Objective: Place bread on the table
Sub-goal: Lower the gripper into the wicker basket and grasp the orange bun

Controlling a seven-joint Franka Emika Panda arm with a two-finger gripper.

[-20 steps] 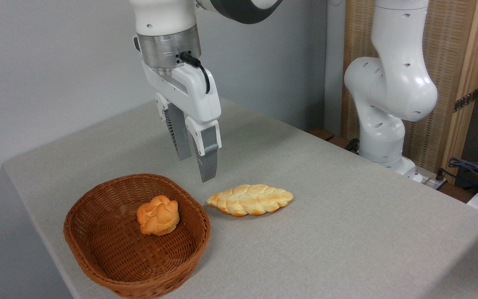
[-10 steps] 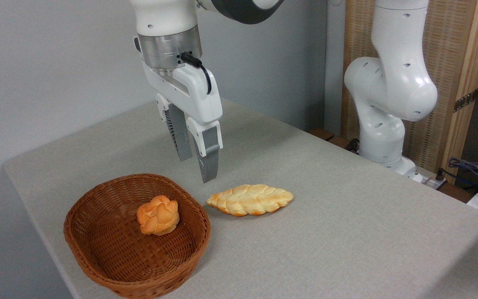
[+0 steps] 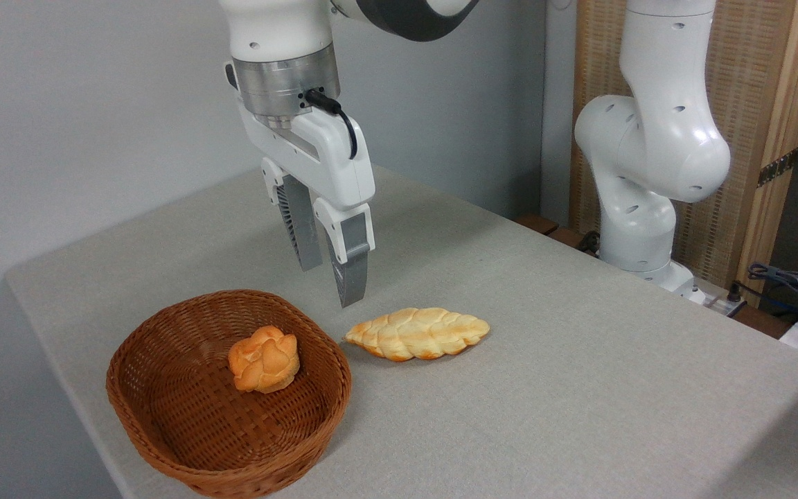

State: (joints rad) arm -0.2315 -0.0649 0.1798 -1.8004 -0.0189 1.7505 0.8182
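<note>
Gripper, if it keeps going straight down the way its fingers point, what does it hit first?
Most likely bare table, in the gap between the basket rim and the braided loaf. The gripper hangs empty above that spot. Depth is unclear from one view, so it could clip the basket's far rim instead.

bread (image 3: pixel 264 360) open from above, basket (image 3: pixel 163 430) wall ringing it, braided loaf (image 3: pixel 418 333) just beside rim

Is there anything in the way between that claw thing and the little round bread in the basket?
Nothing visible blocks it. The tool hangs empty above the table, just past the basket rim, and the bread lies uncovered inside. Only the basket wall surrounds it, so a reach from above looks clear. The braided loaf lies off to the right.
</note>
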